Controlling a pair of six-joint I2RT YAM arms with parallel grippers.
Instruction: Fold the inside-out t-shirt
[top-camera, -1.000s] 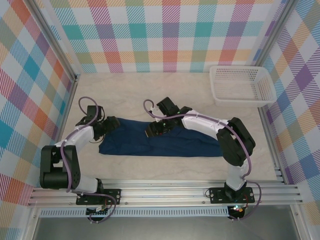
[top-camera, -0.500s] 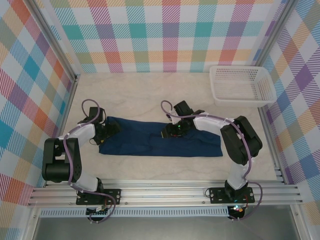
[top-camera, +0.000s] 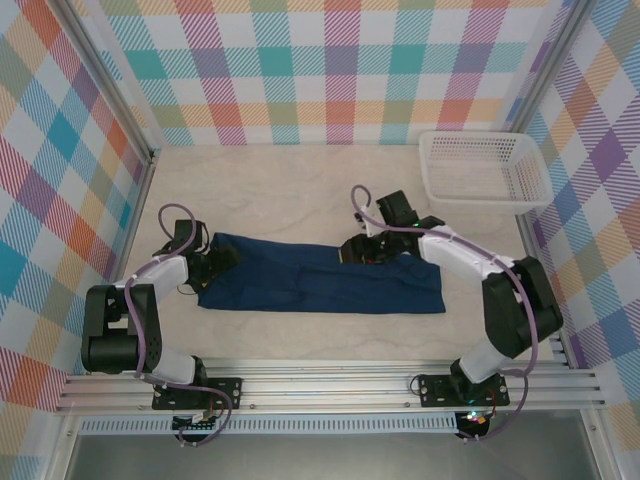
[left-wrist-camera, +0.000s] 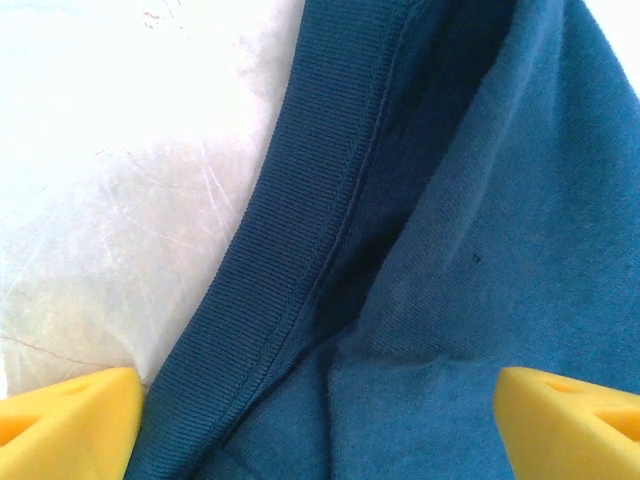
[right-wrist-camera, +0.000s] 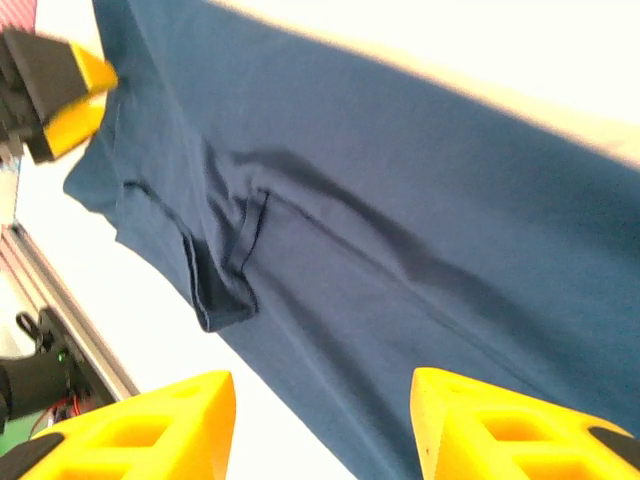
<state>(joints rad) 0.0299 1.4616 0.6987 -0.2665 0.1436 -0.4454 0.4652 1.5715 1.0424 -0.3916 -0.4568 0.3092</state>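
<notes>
The dark navy t-shirt (top-camera: 320, 285) lies flat as a long folded strip across the middle of the table. No print or yellow patch shows. My left gripper (top-camera: 215, 262) sits at the strip's left end, open. In the left wrist view its yellow fingertips (left-wrist-camera: 70, 420) stand wide apart over the cloth (left-wrist-camera: 480, 250) and a ribbed band (left-wrist-camera: 270, 260). My right gripper (top-camera: 355, 250) hovers by the far edge, right of centre, open. The right wrist view shows its fingers (right-wrist-camera: 140, 425) spread above the t-shirt (right-wrist-camera: 400, 220) and a folded sleeve (right-wrist-camera: 225, 270).
A white mesh basket (top-camera: 485, 170) stands at the back right. Plaid walls close in the table on three sides. An aluminium rail (top-camera: 330, 385) runs along the near edge. Bare light tabletop (top-camera: 300, 190) lies behind the shirt.
My right gripper has travelled rightward along the shirt's far edge, from the middle to right of centre. The left gripper has shifted only slightly at the left end.
</notes>
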